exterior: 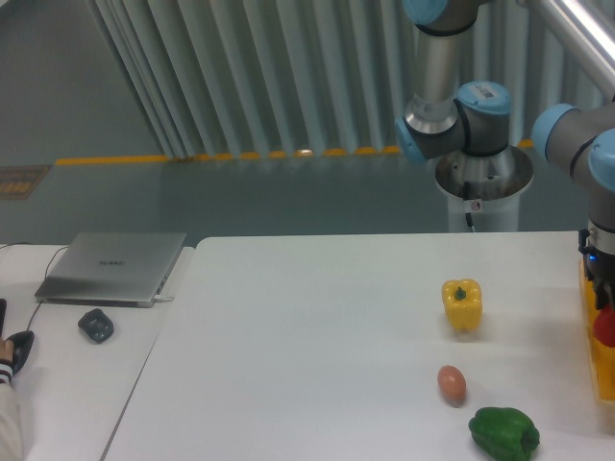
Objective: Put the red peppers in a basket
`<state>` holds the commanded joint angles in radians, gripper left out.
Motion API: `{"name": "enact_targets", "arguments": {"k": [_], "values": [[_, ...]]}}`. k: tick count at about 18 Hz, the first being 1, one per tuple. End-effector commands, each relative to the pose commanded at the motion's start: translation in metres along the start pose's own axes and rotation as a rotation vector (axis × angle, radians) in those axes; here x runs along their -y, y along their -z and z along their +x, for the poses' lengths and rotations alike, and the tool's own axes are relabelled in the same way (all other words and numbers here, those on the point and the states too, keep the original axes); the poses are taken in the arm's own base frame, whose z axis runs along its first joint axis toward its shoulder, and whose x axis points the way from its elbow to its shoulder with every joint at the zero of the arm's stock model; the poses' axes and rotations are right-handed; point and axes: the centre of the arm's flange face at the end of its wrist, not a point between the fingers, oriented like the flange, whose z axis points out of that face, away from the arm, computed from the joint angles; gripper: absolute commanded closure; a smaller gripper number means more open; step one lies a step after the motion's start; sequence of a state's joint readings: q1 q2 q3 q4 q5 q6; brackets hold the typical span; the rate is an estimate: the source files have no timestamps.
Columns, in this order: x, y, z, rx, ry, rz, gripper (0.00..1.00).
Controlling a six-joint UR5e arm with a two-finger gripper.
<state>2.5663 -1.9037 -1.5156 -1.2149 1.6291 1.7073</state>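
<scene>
- The gripper [605, 309], at the frame's right edge, is letting go of the red pepper [605, 328].
- Pepper hangs directly over the yellow-orange basket [598, 370]; release looks like a straight drop.

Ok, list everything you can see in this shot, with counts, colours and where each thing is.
red pepper: one, red, at right edge over the basket, partly cut off
basket: one, yellow-orange, right edge of the white table
yellow pepper: one, yellow, table right of centre
egg: one, brown, near the table's front
green pepper: one, green, front right
laptop: one, silver, closed, side table at left
small dark object: one, in front of the laptop
gripper: one, dark, at the right edge, mostly out of frame
</scene>
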Motion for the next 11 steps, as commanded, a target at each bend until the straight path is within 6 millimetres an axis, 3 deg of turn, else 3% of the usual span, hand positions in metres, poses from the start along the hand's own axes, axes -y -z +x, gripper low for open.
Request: {"name": "enact_targets", "arguments": {"k": [2,3,4,11], "values": [[-0.0011,-0.0001,0.0,0.0,0.0,-0.002,0.21],[-0.0011,-0.001,-0.0003,-0.002,0.0,-0.001,0.07],[-0.0038,-0.0013,-0.0005,-0.002,0.006,0.0,0.0],[0.0009,0.0004,0.0003,0.003,0.012,0.009,0.0]]}}
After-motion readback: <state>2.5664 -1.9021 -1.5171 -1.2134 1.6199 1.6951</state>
